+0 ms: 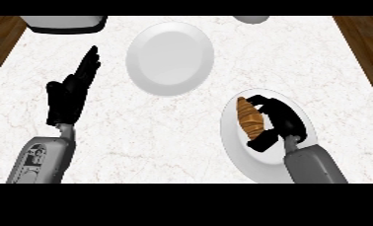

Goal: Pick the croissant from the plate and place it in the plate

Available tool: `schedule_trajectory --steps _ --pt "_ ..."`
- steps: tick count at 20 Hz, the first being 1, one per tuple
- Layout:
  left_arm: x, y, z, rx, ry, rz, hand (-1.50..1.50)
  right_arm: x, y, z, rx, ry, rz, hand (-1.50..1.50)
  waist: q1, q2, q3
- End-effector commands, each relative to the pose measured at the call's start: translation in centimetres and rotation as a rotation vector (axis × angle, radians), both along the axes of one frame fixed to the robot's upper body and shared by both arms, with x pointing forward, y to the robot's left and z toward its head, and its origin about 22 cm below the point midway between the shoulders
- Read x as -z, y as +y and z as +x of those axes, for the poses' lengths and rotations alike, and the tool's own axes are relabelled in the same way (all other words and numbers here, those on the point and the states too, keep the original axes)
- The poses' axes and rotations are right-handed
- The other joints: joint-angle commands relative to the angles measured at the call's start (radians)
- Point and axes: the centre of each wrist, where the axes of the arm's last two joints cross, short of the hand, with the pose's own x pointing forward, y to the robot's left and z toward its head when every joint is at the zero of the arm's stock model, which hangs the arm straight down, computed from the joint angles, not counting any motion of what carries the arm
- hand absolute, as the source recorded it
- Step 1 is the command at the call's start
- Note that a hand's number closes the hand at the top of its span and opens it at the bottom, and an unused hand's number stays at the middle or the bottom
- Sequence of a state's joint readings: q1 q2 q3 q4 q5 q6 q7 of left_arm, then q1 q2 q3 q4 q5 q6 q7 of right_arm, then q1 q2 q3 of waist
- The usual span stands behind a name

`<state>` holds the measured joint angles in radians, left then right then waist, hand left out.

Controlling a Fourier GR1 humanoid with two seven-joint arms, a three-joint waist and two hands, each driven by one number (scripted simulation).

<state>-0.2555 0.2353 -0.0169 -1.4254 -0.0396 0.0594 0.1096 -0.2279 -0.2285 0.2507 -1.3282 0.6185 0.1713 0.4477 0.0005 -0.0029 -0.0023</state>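
Lower right of the frame: your right hand sits over the near plate, fingers and thumb curled around the croissant, one dark digit at its upper tip and another at its lower end. The croissant lies lengthwise on that plate's left half, brown and ridged, seemingly resting on the white surface. The grey right forearm enters from the bottom edge and covers the plate's lower right rim. Lower left: your left hand rests open above the marble counter, fingers straight and pointing toward the upper part of the frame, holding nothing. Farther up, centre: a second white plate, bare, well apart from both hands. Along the top edge: a white and dark object at upper left, a pale rounded one at upper right, both cut off.
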Motion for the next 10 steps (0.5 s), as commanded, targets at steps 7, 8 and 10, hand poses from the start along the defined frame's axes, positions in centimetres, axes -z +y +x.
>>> schedule_trajectory --steps 7,8,10 --pt "-0.1 -1.0 -1.1 0.006 0.005 -0.004 0.0 -0.6 -0.3 1.2 0.019 -0.095 0.002 1.5 0.002 0.002 0.002" --pt "-0.9 -0.1 0.0 0.006 0.001 0.007 0.0 0.1 -0.5 0.8 0.045 -0.129 0.002 1.5 0.0 0.002 0.002" --pt "-0.9 -0.3 -0.5 0.003 -0.011 0.011 0.0 -0.7 -1.0 0.4 0.053 -0.197 -0.007 1.5 0.001 0.002 0.002"
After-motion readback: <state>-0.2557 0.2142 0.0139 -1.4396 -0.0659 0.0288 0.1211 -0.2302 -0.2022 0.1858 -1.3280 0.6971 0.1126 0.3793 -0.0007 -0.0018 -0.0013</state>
